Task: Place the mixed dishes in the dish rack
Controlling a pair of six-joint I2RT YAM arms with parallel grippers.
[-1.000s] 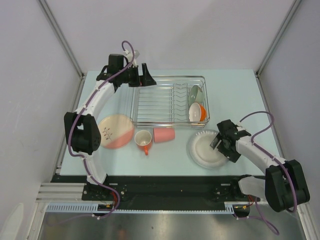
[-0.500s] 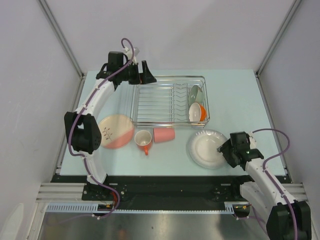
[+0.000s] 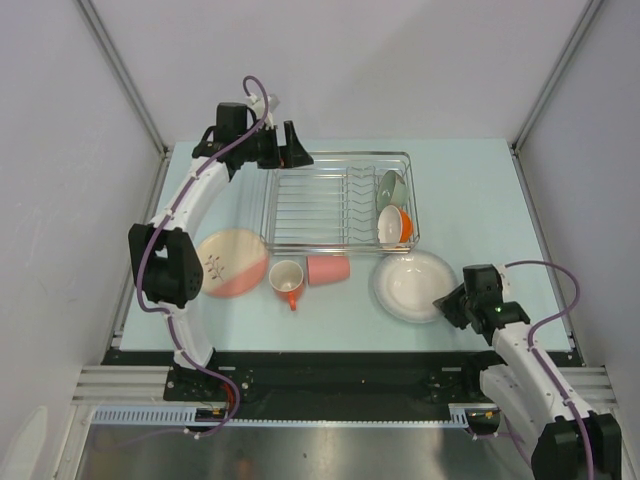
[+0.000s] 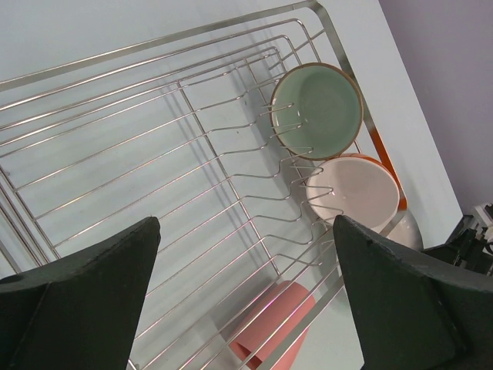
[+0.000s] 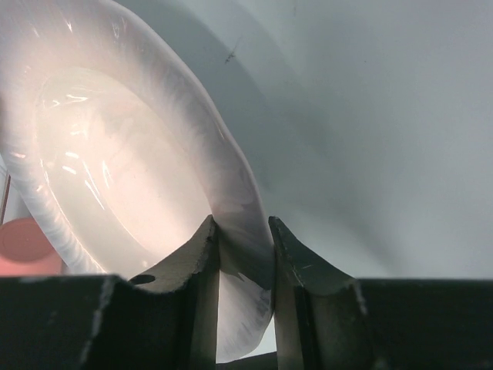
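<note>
- Dish rack (image 3: 310, 212): below and ahead of the left gripper (image 3: 290, 150), whose jaws stand wide and empty, probably waiting to steady it.
- Large whitish plate (image 3: 412, 284): rim pinched between the right gripper (image 5: 243, 231) fingers, the edge being its only graspable part.
- Pink plate (image 3: 232, 262), orange-handled white mug (image 3: 287, 278), pink tumbler (image 3: 328, 269): on the table, well left of that gripper, not yet loaded.
- Pale green bowl (image 4: 317, 110): racked on edge between dividers.

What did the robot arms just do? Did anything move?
The right gripper slid back to the rim of the large whitish plate and pinched it. The plate nudged slightly toward the silver wire dish rack. The left gripper stayed open by the rack; the round pink plate and pink tumbler stayed put.
</note>
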